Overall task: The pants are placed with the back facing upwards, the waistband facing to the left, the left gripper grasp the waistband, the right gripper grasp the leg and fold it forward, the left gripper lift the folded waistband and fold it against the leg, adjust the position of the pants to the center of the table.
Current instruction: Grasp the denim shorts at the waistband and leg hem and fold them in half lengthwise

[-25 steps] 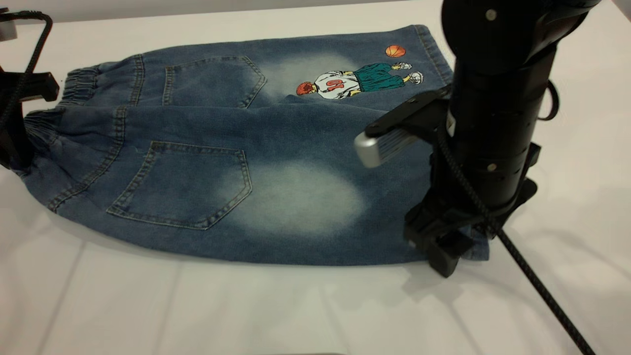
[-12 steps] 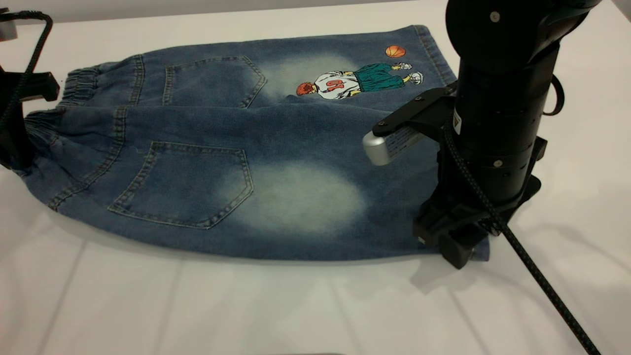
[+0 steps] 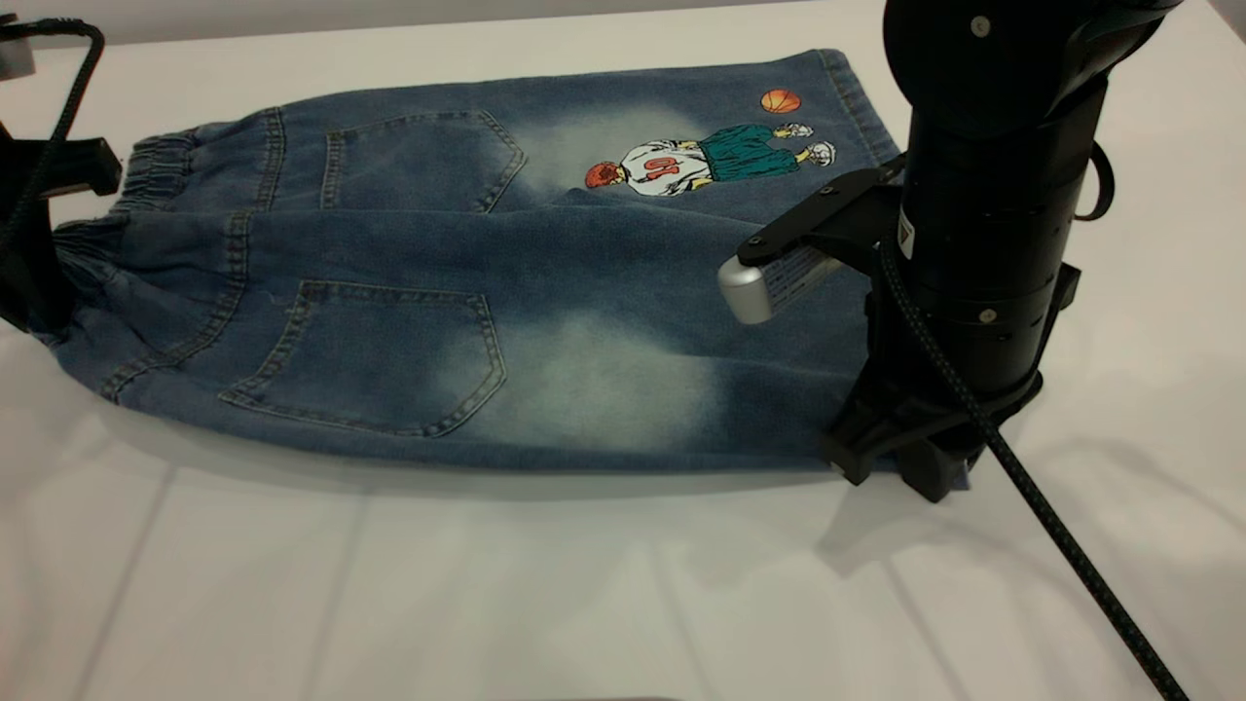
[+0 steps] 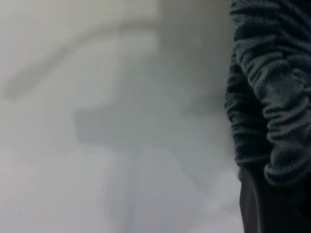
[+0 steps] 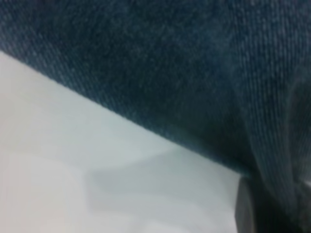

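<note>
Near edge of the leg (image 3: pixel 584 380) has risen off the worktop (image 3: pixel 389 584) since a second ago; right tool (image 3: pixel 900 458) clamps its hem, left tool (image 3: pixel 39 282) grips the waistband (image 3: pixel 88 248): fold forward is under way.

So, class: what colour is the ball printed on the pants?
Orange, with dark seam lines: the ball shows best in the exterior view, on the pants.
</note>
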`<action>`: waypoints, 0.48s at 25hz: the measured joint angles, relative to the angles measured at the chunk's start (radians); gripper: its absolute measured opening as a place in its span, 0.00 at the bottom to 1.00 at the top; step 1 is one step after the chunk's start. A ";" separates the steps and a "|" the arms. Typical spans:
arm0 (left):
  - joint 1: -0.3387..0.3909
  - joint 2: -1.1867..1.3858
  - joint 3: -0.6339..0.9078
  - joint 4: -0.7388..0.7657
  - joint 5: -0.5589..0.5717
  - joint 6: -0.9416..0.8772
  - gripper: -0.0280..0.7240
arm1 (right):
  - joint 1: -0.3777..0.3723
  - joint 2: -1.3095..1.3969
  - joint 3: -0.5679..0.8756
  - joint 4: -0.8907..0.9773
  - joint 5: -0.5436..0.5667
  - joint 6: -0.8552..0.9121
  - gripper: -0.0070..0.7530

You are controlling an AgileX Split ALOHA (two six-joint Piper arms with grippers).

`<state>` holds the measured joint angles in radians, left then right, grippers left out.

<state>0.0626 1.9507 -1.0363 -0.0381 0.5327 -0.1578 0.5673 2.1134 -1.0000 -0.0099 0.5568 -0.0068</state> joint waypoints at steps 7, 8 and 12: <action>0.000 -0.001 -0.009 -0.043 -0.004 0.000 0.12 | 0.000 -0.108 -0.049 0.010 0.038 -0.005 0.06; 0.000 -0.001 -0.015 -0.054 -0.003 0.001 0.12 | 0.000 -0.124 -0.063 0.010 0.045 -0.005 0.06; 0.000 -0.005 -0.042 -0.107 0.004 0.001 0.12 | 0.000 -0.179 -0.116 0.010 0.058 -0.006 0.06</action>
<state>0.0626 1.9458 -1.0783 -0.1450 0.5366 -0.1568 0.5673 1.9339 -1.1163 0.0000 0.6151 -0.0129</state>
